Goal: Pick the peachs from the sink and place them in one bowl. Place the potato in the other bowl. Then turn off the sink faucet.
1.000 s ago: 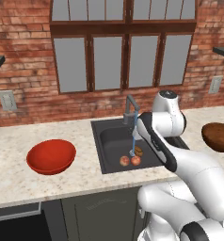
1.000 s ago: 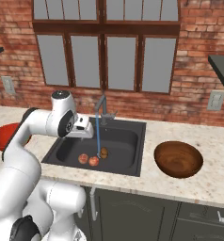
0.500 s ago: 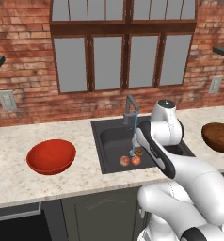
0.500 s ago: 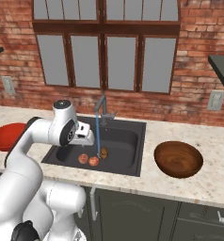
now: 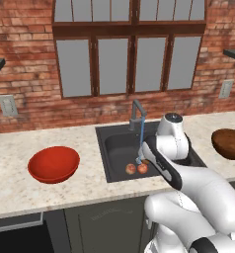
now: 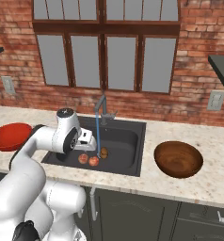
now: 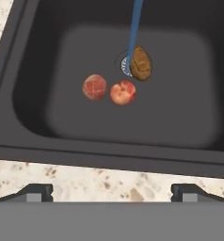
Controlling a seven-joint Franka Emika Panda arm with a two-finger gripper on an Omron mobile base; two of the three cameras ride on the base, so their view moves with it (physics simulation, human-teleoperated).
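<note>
Nothing is sorted yet: both peaches [image 7: 95, 87] [image 7: 123, 92] lie side by side in the sink [image 7: 34, 56], the potato [image 7: 141, 63] just beside them on the drain. Both bowls, red [image 5: 54, 164] and brown [image 6: 178, 158], look empty, water runs from the faucet [image 5: 137, 112], and the gripper [image 7: 112, 192] hangs released above the sink's front edge.

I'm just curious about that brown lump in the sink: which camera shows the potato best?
The hand view: the potato lies large and unblocked by the drain. In the right base view it is a tiny brown speck; in the left base view the arm mostly hides it.
</note>
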